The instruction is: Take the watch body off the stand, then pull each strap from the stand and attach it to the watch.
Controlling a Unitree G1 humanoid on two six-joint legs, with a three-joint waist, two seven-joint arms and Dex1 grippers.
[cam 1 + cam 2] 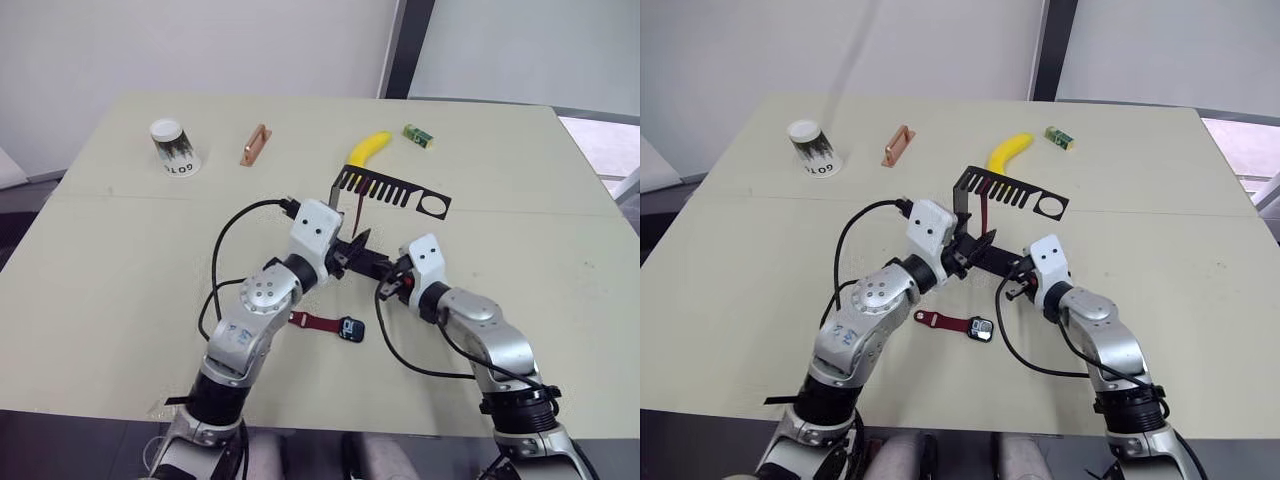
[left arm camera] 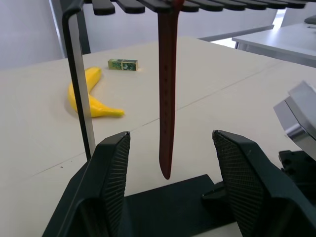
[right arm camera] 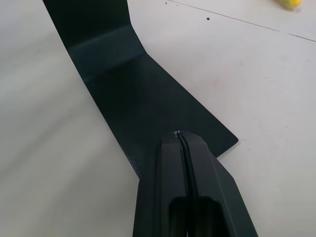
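Nearest: small black square watch body (image 1: 351,328) with one dark red strap (image 1: 312,321) joined on, lying flat on the table. Second dark red strap (image 2: 167,94) still hanging from thin black metal stand (image 1: 400,193). Left gripper (image 2: 170,180) spread wide around it. Right gripper (image 3: 181,137) pinched closed, pressing the stand's foot. Watch digits too small to read.

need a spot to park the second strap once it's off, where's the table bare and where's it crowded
Bare: the table near-left, below the cup, and the right side past the right end effector. Crowded: the middle, where both end effectors meet at the stand, with the watch body and attached strap just in front.
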